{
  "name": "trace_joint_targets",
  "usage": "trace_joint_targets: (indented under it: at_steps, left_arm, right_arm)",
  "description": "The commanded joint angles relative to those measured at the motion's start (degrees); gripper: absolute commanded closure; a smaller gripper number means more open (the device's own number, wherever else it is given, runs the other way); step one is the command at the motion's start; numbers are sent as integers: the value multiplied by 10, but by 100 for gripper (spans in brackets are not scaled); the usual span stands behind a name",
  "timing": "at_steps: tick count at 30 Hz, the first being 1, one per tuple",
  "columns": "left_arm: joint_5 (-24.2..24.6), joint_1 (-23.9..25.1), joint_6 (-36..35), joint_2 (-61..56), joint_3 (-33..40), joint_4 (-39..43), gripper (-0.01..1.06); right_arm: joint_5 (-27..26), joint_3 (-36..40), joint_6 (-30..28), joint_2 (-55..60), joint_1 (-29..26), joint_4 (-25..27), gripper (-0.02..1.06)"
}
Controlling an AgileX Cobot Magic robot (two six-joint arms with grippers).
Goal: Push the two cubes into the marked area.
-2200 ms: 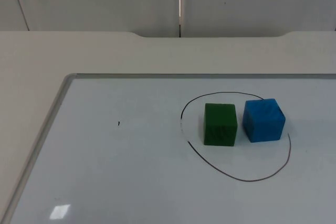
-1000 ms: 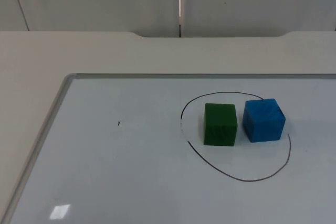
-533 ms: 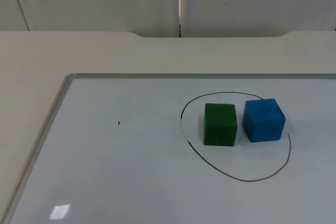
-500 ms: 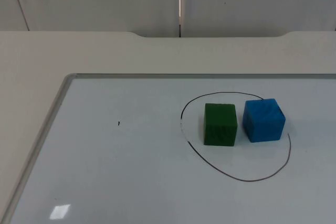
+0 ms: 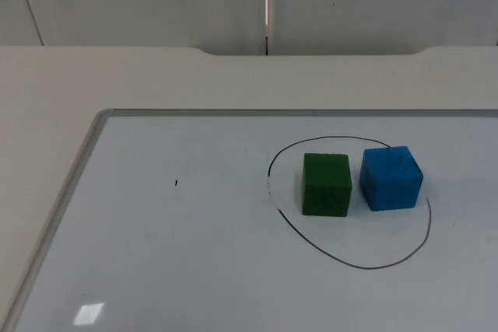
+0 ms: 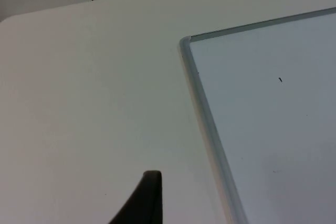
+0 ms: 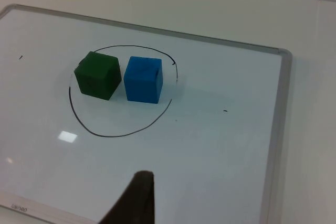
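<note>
A white board (image 5: 194, 254) with a thin metal frame lies flat on a pale table (image 5: 156, 75). On the board a hand-drawn dark loop (image 5: 354, 263) marks an oval area. Inside that loop sit two cubes side by side, just apart and not touching: a green cube (image 5: 326, 184) and, beside it, a blue cube (image 5: 391, 177). The blue cube stands close to the drawn line at the loop's far rim and right side; from the right wrist view it (image 7: 143, 79) looks to be within the line, as does the green one (image 7: 98, 75).

Judged from this layout, the pushing appears done. The main risk now is a stray sweep of an arm nudging the blue cube across the nearby line, since it has little margin there.

The left claw (image 6: 142, 200) hangs over bare table just outside the board's corner, touching nothing. The right claw (image 7: 134, 200) hangs above the board's near part, well apart from both cubes, holding nothing. Only one dark fingertip of each can be seen, so I cannot tell how far either is spread. Both arms appear to be waiting.
</note>
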Motion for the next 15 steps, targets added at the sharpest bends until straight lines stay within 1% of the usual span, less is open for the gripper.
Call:
trace_joint_targets:
  at_steps: [1,3,4,6,8,11,15]
  left_arm:
    - [-6,9,-2,-2,2,5,0]
    - [-6,27,-2,-2,2,6,0]
    - [-6,27,-2,-2,2,6,0]
    - [-6,52,-2,-2,2,6,0]
    - [-6,60,-2,-2,2,6,0]
    - [-6,88,-2,-2,2,6,0]
    - [-6,103,-2,-2,2,6,0]
  right_arm:
    - [-1,2,-2,-2,-2,0,-1]
    - [-1,2,-2,-2,-2,0,-1]
    - [-1,2,-2,-2,-2,0,-1]
    - [-1,2,-2,-2,-2,0,-1]
    - [-1,2,-2,-2,-2,0,-1]
    - [-1,2,-2,-2,-2,0,-1]
    - [-1,2,-2,-2,-2,0,-1]
